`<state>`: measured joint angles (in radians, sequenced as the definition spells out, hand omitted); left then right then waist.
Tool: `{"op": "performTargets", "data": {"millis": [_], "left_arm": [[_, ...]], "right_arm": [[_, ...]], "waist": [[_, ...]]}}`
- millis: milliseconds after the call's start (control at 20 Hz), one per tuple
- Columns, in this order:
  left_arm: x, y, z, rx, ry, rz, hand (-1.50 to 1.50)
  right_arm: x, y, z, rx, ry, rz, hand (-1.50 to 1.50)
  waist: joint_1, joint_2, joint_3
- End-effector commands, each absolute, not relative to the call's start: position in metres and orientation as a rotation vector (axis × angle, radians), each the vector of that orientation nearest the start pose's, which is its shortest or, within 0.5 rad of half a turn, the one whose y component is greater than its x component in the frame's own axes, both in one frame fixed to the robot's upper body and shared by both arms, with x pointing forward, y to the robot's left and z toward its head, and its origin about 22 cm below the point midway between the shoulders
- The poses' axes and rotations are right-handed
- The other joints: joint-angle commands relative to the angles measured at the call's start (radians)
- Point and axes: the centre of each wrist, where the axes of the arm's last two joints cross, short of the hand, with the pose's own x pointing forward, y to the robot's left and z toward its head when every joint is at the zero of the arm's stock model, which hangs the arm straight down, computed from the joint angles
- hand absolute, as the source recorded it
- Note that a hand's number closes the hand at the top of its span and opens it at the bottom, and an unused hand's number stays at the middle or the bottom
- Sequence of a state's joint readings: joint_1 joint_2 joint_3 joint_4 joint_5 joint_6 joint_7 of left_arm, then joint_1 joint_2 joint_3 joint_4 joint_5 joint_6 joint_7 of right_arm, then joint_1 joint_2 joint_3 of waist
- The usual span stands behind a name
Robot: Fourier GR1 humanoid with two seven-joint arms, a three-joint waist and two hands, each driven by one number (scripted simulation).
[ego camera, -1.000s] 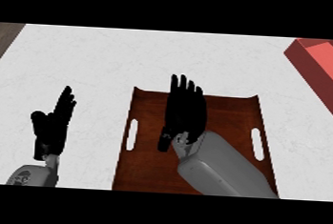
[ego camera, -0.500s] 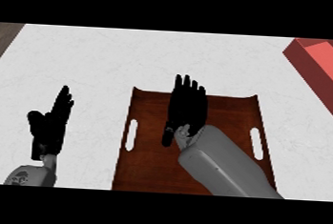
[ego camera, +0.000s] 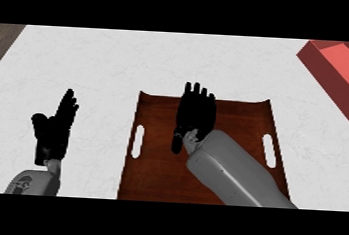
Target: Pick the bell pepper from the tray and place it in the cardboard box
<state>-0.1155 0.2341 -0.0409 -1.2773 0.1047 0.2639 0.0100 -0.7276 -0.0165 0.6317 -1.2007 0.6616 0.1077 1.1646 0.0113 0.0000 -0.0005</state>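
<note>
A brown tray (ego camera: 152,173) with two white handle slots lies on the white counter, in the lower middle of the head view. My right hand (ego camera: 195,113) is stretched flat over the tray's far half, fingers straight and pointing away from me. No bell pepper shows anywhere; the hand and forearm cover much of the tray. The red box (ego camera: 341,73) sits at the right edge, far from the hand. My left hand (ego camera: 54,128) rests open to the left of the tray, fingers up.
A strip of dark wood (ego camera: 0,40) shows past the counter's upper left corner. White counter (ego camera: 173,59) spreads beyond the tray and between the tray and the box.
My right hand has slid a little farther from me over the tray, staying flat. The left hand has not moved.
</note>
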Motion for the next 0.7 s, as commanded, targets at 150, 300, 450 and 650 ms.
{"op": "performTargets", "data": {"millis": [150,300,450,650], "left_arm": [[0.257,0.279,-0.029,0.294,-1.391,0.037,0.0],[0.268,0.266,-0.02,0.294,-1.379,0.049,0.0],[0.257,0.266,-0.022,0.311,-1.373,0.064,0.0],[0.262,0.278,-0.034,0.281,-1.374,0.05,0.0]], "right_arm": [[0.316,-0.017,0.068,-0.934,-0.708,0.967,-1.5],[0.332,-0.022,0.065,-0.933,-0.72,0.96,-1.5],[0.325,-0.02,0.059,-0.924,-0.741,0.947,-1.5],[0.325,-0.029,0.04,-0.912,-0.748,0.954,-1.5]], "waist": [[0.003,-0.001,0.0],[0.003,0.001,0.0],[0.003,-0.001,0.001],[-0.004,0.001,0.0]]}}
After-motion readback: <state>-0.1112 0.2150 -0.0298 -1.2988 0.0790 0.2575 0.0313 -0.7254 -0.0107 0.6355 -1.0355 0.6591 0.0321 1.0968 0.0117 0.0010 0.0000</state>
